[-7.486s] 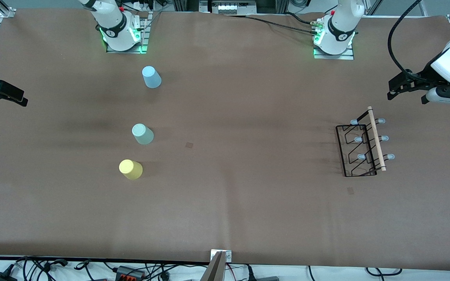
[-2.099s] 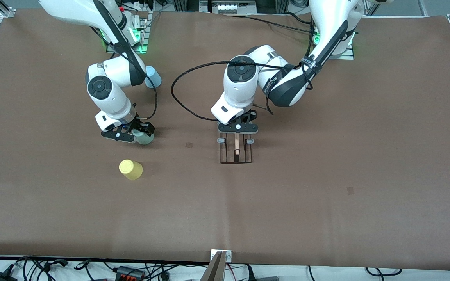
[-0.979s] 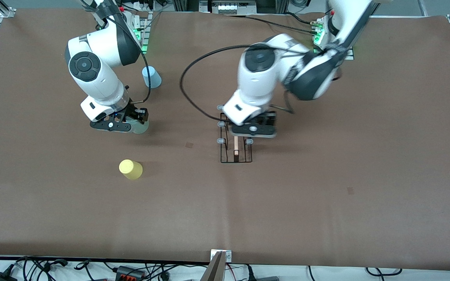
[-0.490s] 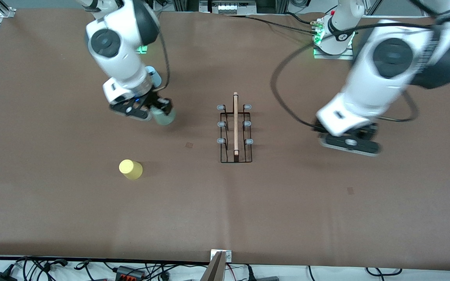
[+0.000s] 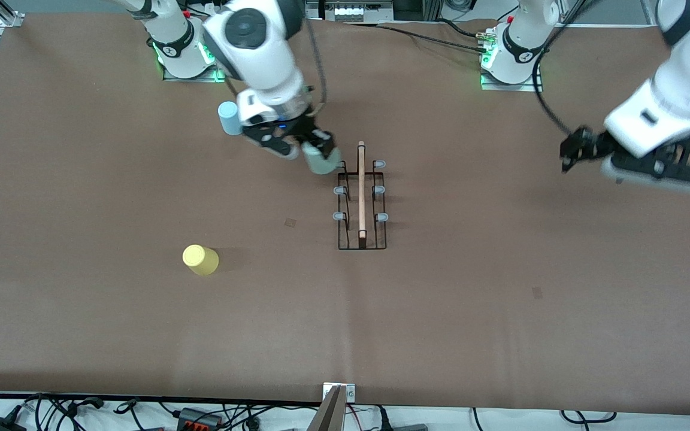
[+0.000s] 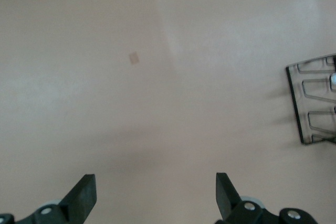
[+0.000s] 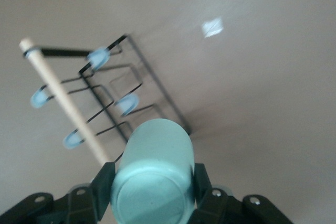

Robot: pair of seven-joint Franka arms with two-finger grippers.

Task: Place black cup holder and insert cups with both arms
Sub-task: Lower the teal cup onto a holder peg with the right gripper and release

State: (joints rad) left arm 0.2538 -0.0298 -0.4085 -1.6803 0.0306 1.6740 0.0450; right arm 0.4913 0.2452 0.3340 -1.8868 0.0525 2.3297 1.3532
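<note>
The black cup holder stands mid-frame, the right gripper clamps the mint cup beside it, the left gripper hangs spread and empty at the frame's right edge, and the yellow cup waits untouched.

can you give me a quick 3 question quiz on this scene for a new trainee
1. True or false: the right gripper is shut on the mint-green cup.
2. Which cup stands nearest the front camera? A) the light-blue cup B) the yellow cup C) the mint-green cup
3. Fill in: the left gripper, over bare table toward the left arm's end, is ____.

Key:
1. True; it holds the cup beside the black cup holder.
2. B
3. open, holding nothing
</note>
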